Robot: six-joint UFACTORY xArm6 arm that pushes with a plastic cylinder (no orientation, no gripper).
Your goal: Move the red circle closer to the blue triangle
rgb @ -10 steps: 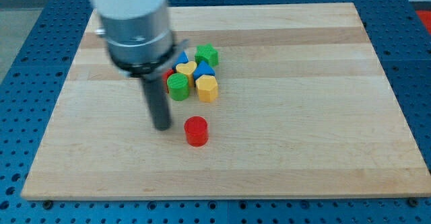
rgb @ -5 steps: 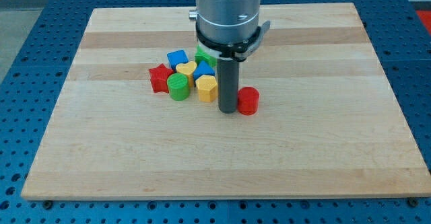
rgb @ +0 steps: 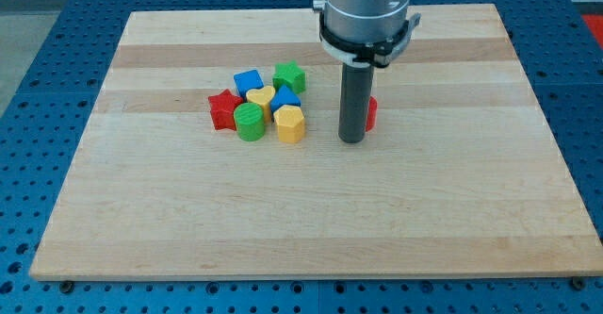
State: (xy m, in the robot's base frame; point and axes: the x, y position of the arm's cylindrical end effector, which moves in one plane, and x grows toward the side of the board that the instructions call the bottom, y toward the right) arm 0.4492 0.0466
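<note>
The red circle (rgb: 371, 114) is mostly hidden behind my rod, with only its right edge showing. My tip (rgb: 351, 140) rests on the board against the circle's left and lower side. The blue triangle (rgb: 285, 98) sits in the block cluster to the view's left of the tip, between a green block (rgb: 289, 75) and a yellow block (rgb: 290, 123). A gap of bare wood separates the red circle from the cluster.
The cluster also holds a blue cube (rgb: 248, 81), a yellow heart (rgb: 260, 97), a red star (rgb: 223, 108) and a green cylinder (rgb: 250, 122). The wooden board (rgb: 471, 182) lies on a blue pegboard table.
My rod swept from the view's left to the right and upward. The red circle was pushed from below the cluster to the right and then up, away from the cluster.
</note>
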